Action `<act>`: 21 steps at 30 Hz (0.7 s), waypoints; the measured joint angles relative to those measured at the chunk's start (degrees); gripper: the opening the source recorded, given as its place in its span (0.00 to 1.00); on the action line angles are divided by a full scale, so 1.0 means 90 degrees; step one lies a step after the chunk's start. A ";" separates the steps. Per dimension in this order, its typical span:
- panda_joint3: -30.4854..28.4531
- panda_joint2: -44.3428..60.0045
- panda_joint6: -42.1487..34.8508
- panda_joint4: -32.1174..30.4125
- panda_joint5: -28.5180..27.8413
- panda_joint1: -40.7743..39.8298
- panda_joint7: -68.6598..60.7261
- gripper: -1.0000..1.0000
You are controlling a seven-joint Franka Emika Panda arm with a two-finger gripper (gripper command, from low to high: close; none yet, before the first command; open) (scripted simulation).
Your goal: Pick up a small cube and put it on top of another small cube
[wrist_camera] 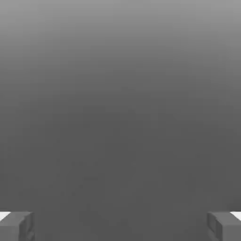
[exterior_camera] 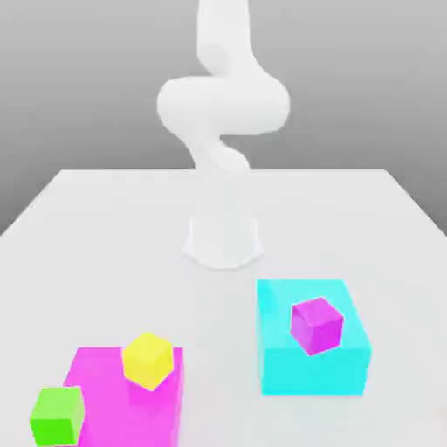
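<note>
The small cubes are in view in the exterior view. In the hand view my gripper is open, its two grey fingertips far apart with nothing between them, facing a plain grey background. The white arm rises from its base at the middle of the table and leaves the exterior view at the top. A yellow cube sits on a magenta block. A purple cube sits on a cyan block.
A green cube stands at the front corner of the magenta block, on the exterior view's left. The white table stretches wide around the arm's base, its far edge behind the arm.
</note>
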 joint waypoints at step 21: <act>0.0984 0.4892 0.1141 0.0593 -0.0379 0.1679 -0.2011 0.50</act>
